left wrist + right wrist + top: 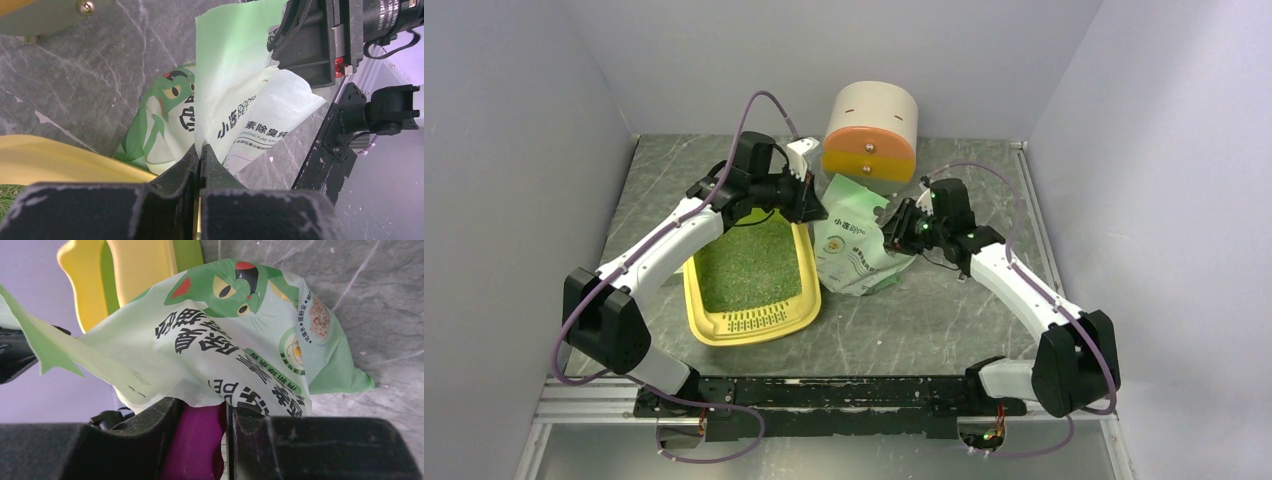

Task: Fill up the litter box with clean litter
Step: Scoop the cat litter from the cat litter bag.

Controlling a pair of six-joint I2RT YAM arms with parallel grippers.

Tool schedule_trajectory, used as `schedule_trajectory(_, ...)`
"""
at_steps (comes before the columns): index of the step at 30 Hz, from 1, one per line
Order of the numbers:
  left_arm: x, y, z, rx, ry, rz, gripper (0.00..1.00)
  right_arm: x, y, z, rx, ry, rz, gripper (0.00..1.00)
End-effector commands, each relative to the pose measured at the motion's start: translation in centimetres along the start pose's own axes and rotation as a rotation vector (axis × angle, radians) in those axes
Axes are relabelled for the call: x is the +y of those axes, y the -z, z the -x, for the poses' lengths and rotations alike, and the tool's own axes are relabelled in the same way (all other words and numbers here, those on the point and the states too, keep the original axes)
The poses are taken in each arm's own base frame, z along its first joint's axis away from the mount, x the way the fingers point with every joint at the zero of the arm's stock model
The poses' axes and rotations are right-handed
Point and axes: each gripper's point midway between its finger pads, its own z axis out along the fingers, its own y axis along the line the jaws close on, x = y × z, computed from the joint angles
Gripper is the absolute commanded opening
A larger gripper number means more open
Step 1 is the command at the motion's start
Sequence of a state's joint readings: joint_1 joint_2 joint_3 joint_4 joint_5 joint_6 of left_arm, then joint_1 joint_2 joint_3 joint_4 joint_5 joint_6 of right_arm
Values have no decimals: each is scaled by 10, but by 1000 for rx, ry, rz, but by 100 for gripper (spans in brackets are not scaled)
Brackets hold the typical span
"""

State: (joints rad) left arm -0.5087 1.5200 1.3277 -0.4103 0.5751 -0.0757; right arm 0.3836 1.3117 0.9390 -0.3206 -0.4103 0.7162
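1. Here, the litter box (712, 322) lies on the table (954, 310) left of centre, long side running near-far, w/ the slotted grille at its near end. The clean litter (749, 262) covers its floor from the grille to the far end as 1 greenish layer. The rim above it is bare yellow.
2. The bag (856, 250), pale green w/ a printed cat, lies just right of the box, close against its right rim. Its top edge is lifted and the rest slumps on the table. Contents can't be seen.
3. The round drawer cabinet (871, 125) stands at the far edge behind the bag. It has 2 drawer fronts, orange over yellow, both pushed in.
4. L gripper (200, 150): fingers together, pinching a thin flap of the bag's top edge btwn the tips. It sits over the box's far right corner.
5. R gripper (200, 415): fingers held apart by a magenta scoop (195, 445) that fills the gap, so it is clamped on that. Only a bit of the scoop shows. The bag's printed face drapes over the fingertips; can't tell if the bag is gripped too.
6. Room: the 2 grippers are near each other, w/ the bag's top btwn them. There is open table right of the bag and on the near side, btwn box and arm bases. Walls close the left, far & right sides.
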Motion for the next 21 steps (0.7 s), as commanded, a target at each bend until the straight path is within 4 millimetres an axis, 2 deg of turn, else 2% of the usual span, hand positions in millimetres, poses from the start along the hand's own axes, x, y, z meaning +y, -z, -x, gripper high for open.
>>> schedule_trajectory(1,-7,7,14,-48,-16,-6,5,36,-1,-9,33,-140,237,0)
schedule_trajectory(5,-6,6,13,-45,-12,-4,5,42,13,2,-29,-206,338,0)
schedule_trajectory(10,-7,4,15,-50,-5,-9,5,41,27,2,-47,-276,442,0)
schedule_trajectory(21,-8,4,23,-74,6,-12,5,25,59,10,-131,-365,544,0)
